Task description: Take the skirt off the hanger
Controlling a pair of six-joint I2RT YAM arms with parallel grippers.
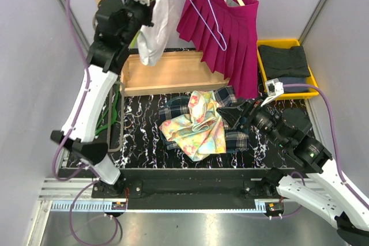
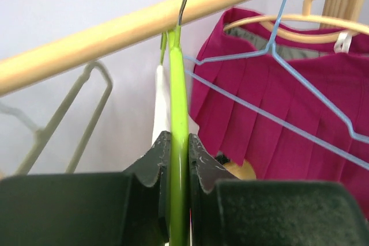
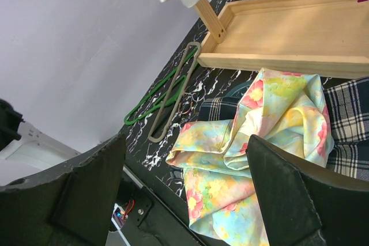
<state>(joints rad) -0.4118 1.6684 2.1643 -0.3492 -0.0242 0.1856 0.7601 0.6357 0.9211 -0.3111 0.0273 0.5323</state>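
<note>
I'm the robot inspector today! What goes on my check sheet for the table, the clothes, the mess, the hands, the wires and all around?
Surface: black marbled table, its middle covered by cloths.
Job's things: white garment on a green hanger hooked over the wooden rail; magenta skirt on a wooden hanger beside it.
Clutter: floral cloth over plaid cloth; wooden tray; yellow bin holding dark clothes; blue hanger in front of the magenta skirt; grey hanger lying at the table's left edge.
Hands: left hand shut on the green hanger; right hand open, high above the table, holding nothing.
Cables: a purple cable loops along each arm.
Surroundings: plain grey walls; nothing else seen.
</note>
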